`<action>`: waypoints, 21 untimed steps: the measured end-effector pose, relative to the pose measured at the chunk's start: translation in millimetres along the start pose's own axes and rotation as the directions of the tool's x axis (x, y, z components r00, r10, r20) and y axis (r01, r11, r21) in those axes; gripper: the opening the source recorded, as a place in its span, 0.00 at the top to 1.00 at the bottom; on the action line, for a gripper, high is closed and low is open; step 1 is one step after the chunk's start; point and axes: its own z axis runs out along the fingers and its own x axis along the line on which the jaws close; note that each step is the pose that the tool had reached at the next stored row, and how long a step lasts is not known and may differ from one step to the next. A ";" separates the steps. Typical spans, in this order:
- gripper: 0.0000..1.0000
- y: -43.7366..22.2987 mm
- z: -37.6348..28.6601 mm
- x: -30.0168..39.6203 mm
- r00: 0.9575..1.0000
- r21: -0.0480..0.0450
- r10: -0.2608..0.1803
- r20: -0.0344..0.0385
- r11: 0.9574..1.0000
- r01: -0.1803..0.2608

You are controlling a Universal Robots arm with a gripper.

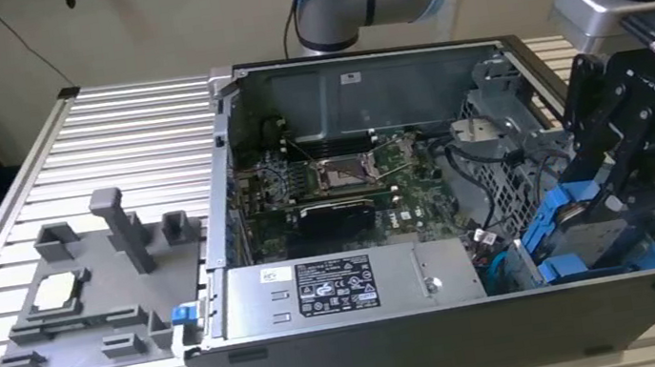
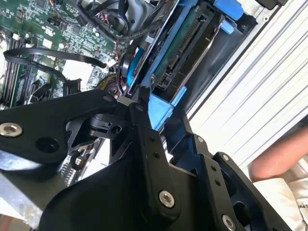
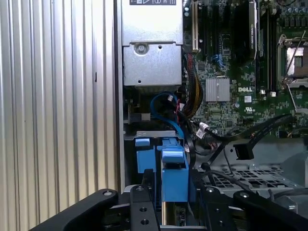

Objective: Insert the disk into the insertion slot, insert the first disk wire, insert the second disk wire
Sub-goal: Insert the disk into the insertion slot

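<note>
Open case [image 1: 225, 256] on a ribbed metal table [image 1: 127, 125] in the exterior view. Inside, a green board [image 1: 339, 167]. Along the near wall, a grey supply [image 1: 443, 275] bearing a black label [image 1: 335, 285] packed with white print and marks. Beside the label, a small white sticker [image 1: 276, 273] with a dark logo. On the far inner wall, a pale tag [image 1: 350, 77]. On the table towards the exterior view's left of the case, a grey fixture [image 1: 87, 304] with posts and pockets.

Gripper [image 1: 619, 200], black with white lettering down its body, low over the case corner at the exterior view's right. Pinches the disk [image 1: 572, 203] by its bright blue frame, with black fingers [image 3: 143, 202] pressed against either side in the first wrist view. Holds the disk [image 3: 173, 168] tilted at the drive bay in that corner, close to a second blue-framed drive [image 1: 596, 263] lower down.

In the first wrist view, a loose black cable [image 3: 242, 151] ending in a flat plug, near the disk but apart from it. Also a thin blue wire [image 3: 163, 103] looping below the supply, and white brand lettering on the board next to a silver heatsink [image 3: 217, 90].

In the second wrist view, a person's forearm [image 2: 279, 156] over the table, outside the case wall.
</note>
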 end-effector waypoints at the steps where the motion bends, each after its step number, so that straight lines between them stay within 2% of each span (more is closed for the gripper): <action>1: 0.59 0.0 -1.0 -0.1 1.000 0.000 0.000 0.000 1.000 0.000; 7: 0.59 0.5 -12.7 -0.4 1.000 0.000 0.000 0.003 1.000 0.000; 10: 0.59 0.5 -13.9 -0.4 1.000 0.002 0.000 0.006 1.000 0.000; 11: 0.59 0.5 -13.8 -0.5 1.000 0.010 -0.001 0.007 1.000 0.001; 13: 0.59 0.5 -14.0 -0.6 1.000 0.044 -0.002 0.011 0.999 0.001; 14: 0.59 0.6 -14.0 -0.5 1.000 0.056 -0.002 0.013 0.998 0.002; 15: 0.59 0.4 -13.9 -0.6 1.000 0.060 -0.003 0.015 0.998 0.002; 21: 0.59 -9.2 -14.3 -0.9 1.000 0.053 -0.025 0.014 0.998 0.024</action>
